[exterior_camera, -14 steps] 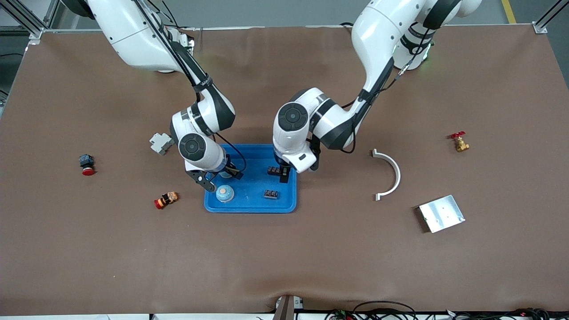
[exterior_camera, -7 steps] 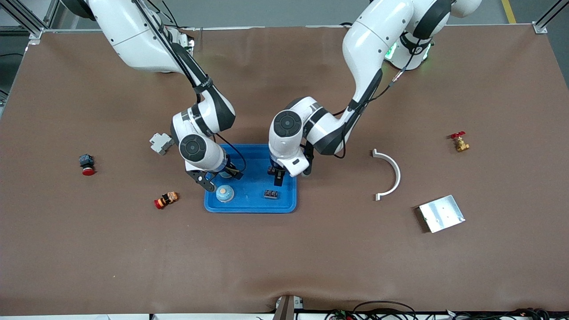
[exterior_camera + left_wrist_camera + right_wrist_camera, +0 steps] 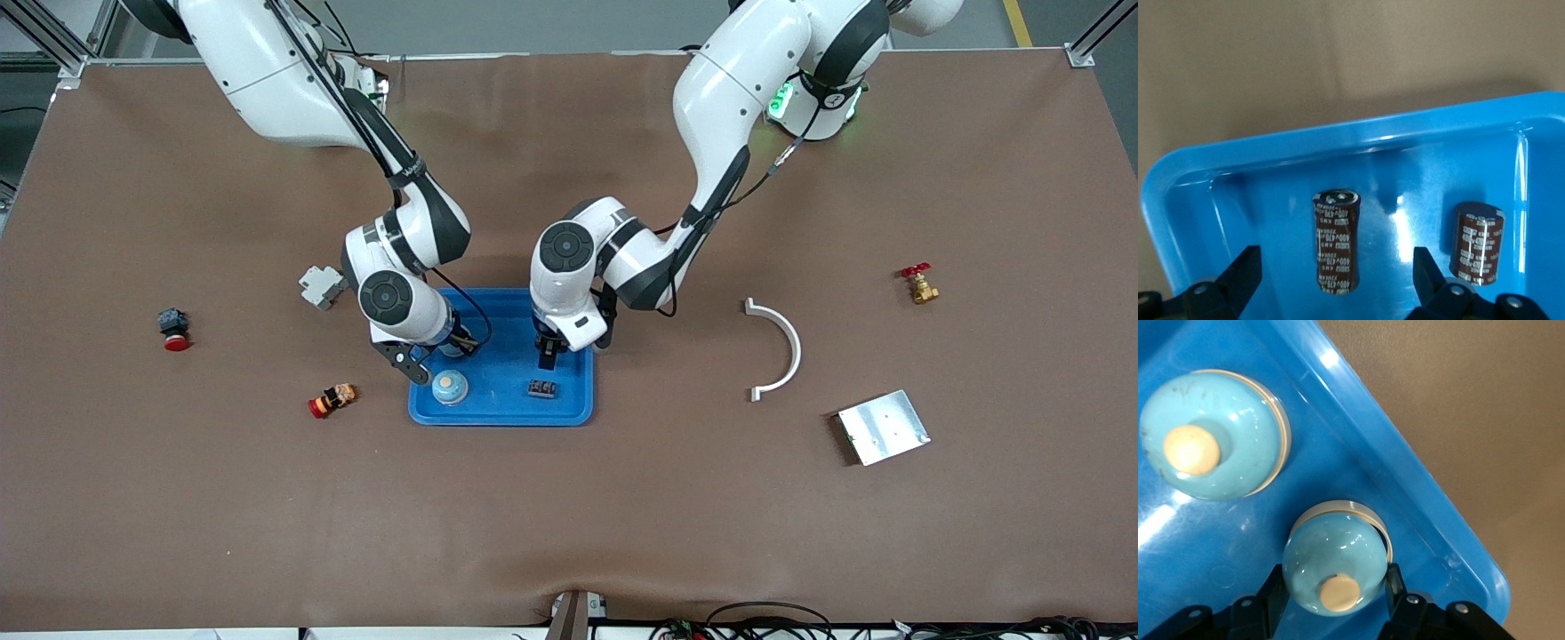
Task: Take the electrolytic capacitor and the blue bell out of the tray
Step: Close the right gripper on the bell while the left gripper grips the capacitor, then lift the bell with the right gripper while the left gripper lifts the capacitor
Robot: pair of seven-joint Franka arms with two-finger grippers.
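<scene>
Front view: a blue tray [image 3: 500,412] sits mid-counter, both grippers over it.

Left wrist view: the left gripper [image 3: 1335,283], jaws open, straddles a capacitor [image 3: 1336,241] lying flat, long axis between the fingers.

Right wrist view: the right gripper [image 3: 1331,593] jaws clamp a bell [image 3: 1334,564], button up.

A tray [image 3: 498,411] is seen just below frame centre. Inside it, one bell [image 3: 450,387] is placed at the lower left, a capacitor [image 3: 541,388] at the lower right. A second bell [image 3: 1333,564] and second capacitor [image 3: 1336,240] are found inside too.
</scene>
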